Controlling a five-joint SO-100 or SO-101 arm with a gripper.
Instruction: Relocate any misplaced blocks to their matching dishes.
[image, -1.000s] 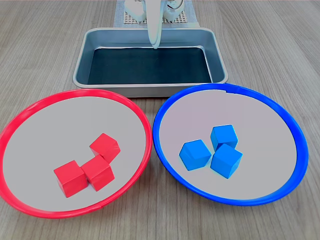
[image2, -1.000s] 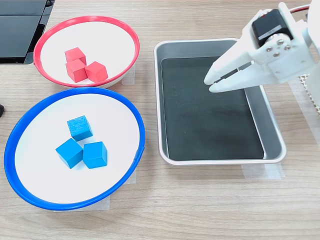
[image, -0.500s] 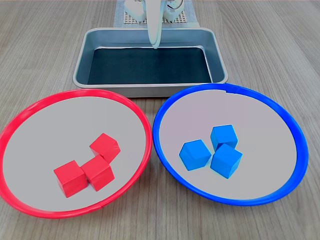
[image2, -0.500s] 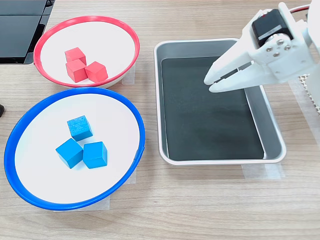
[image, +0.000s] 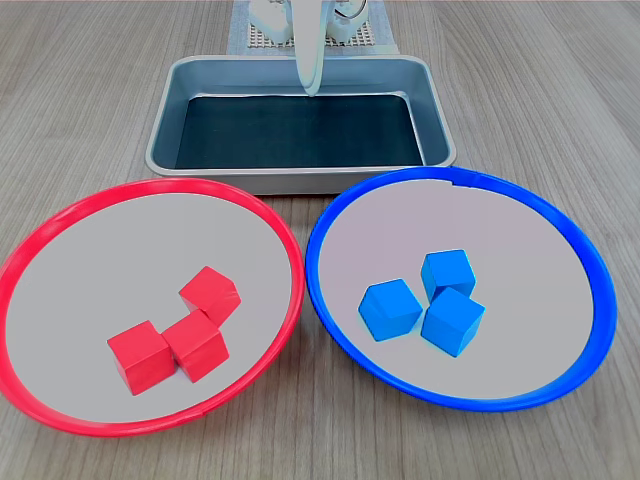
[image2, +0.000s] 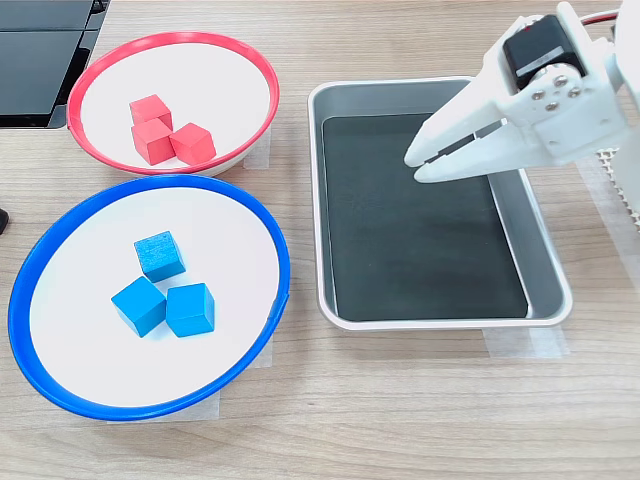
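Three red blocks (image: 197, 345) (image2: 153, 140) lie clustered in the red-rimmed dish (image: 120, 250) (image2: 205, 80). The blue-rimmed dish (image: 480, 220) (image2: 225, 240) holds three blue blocks (image: 390, 307) (image2: 139, 305), also clustered. No block lies outside a dish in either exterior view. My white gripper (image: 311, 90) (image2: 412, 166) hangs above the far part of the metal tray, well away from both dishes. Its fingers are shut, with only a thin slit between them and nothing held.
The rectangular metal tray (image: 300, 180) (image2: 440, 322) with a dark bottom holds nothing and sits behind the dishes in the first exterior view. A black object (image2: 40, 50) lies at the second exterior view's top left. The arm's base stands on a white mesh mat (image: 260, 38).
The gripper has shifted very slightly up and toward the second exterior view's left. The blocks and dishes have not moved.
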